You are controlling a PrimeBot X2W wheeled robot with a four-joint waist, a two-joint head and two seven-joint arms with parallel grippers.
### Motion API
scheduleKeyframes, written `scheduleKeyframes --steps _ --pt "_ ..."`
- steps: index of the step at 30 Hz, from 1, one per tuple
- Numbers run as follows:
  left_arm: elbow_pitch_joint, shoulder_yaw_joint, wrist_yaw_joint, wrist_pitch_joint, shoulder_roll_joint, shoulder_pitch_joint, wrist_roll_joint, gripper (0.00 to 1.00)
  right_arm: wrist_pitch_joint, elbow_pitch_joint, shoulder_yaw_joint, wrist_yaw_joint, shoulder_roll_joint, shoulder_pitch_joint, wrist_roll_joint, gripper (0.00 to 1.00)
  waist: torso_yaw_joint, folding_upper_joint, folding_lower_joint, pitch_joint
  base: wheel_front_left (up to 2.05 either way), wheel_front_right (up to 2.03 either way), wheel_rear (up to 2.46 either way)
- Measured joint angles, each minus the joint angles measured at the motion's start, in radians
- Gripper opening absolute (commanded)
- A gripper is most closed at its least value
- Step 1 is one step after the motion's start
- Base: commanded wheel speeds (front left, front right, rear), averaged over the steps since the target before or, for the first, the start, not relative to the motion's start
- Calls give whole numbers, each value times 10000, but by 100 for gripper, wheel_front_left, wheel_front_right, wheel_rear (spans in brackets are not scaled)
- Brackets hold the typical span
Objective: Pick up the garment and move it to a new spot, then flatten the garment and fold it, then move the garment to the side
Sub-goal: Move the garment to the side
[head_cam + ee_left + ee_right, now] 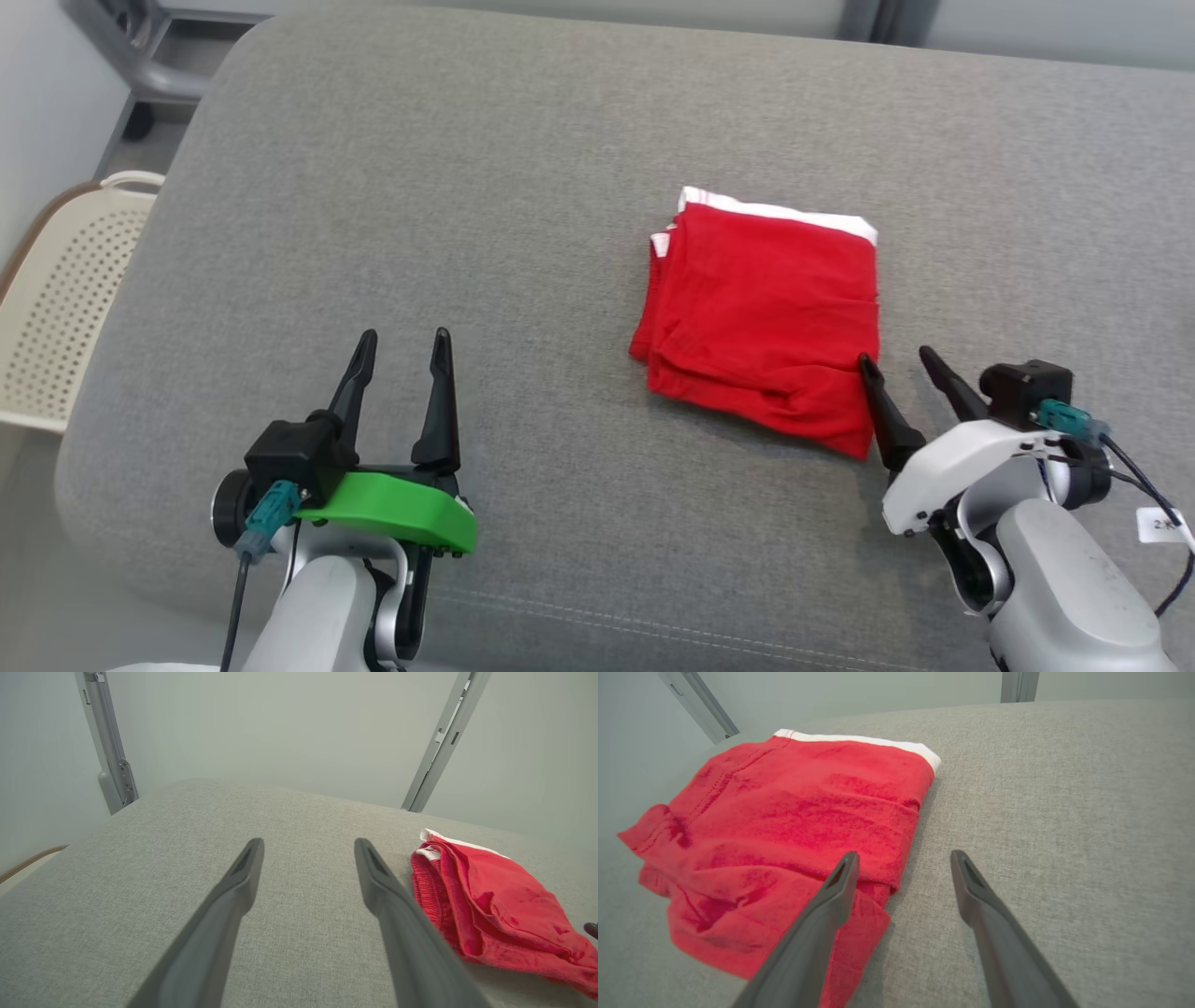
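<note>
The garment (766, 322) is red with a white waistband, folded into a compact rectangle on the grey cushion (467, 215), right of centre. In the left wrist view the garment (495, 905) lies to the right of the fingers; in the right wrist view the garment (784, 844) spreads to the left. My right gripper (896, 357) stands open at the garment's near right corner, its left finger over the cloth edge, nothing held. The same gripper (903, 856) has bare cushion between its fingers. My left gripper (401, 338) is open over bare cushion, well left of the garment, empty (308, 842).
A cream perforated basket (56, 299) stands on the floor beyond the cushion's left edge. Grey metal frame posts (441, 742) rise behind the cushion. Bare cushion stretches left of and behind the garment.
</note>
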Motion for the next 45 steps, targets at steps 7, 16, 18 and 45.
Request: scheduleKeyframes --steps 7,16,18,45 --pt "123 -12 -151 0 -236 -92 117 100 401 1325 662 0 115 -683 1202 100 568 0 0 221 0 0 0" --pt "123 167 -251 -2 -328 -147 270 100 117 1390 1386 0 38 -987 1202 0 431 0 0 391 0 0 0" --pt "119 199 -305 0 -334 -190 324 100 -67 1285 1490 2 -25 -985 890 0 301 0 0 408 0 0 0" --pt "-986 255 -410 477 360 -858 825 100 679 -3668 -1478 8 -926 2211 -3196 0 -3455 0 0 991 0 0 0"
